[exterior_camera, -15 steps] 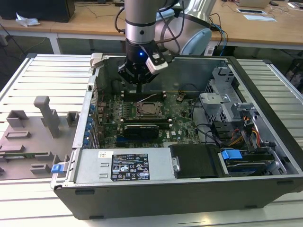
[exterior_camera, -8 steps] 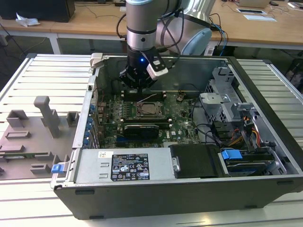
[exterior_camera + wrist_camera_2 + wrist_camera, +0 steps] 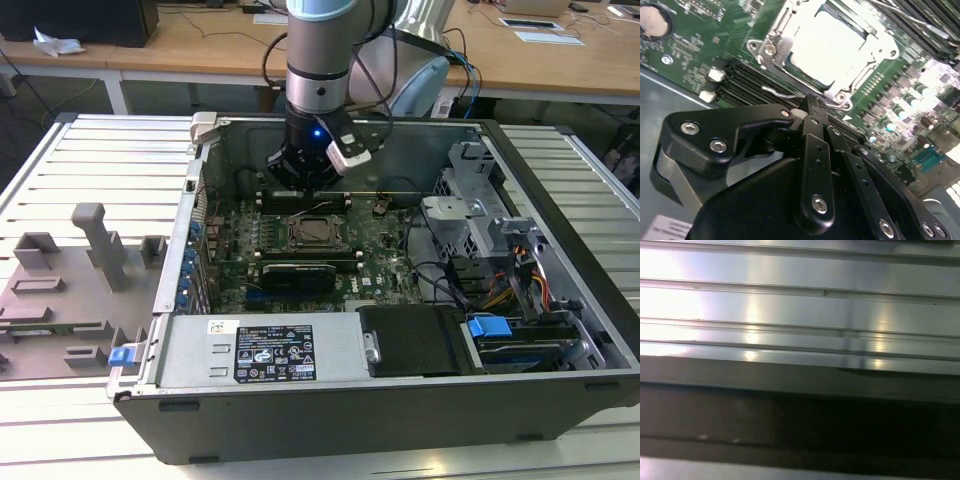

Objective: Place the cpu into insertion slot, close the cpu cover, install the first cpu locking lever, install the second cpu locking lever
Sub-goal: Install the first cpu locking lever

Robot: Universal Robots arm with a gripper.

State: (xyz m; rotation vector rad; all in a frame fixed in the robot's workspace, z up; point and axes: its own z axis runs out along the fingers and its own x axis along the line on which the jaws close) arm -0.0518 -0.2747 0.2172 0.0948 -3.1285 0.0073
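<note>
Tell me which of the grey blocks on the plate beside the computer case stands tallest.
The T-topped grey post, upright on the plate at the exterior view's left. The other blocks around it are low and squat.

**CPU seated, cover down**

The cpu point(image 3: 832, 47), a pale silvery square, lies flat in the insertion slot point(image 3: 311, 232) amid the green board. The cpu cover point(image 3: 862, 75), a thin silvery frame with a square window, lies closed around it. A thin wire lever point(image 3: 782, 93) runs just beside the frame's near edge.
</note>
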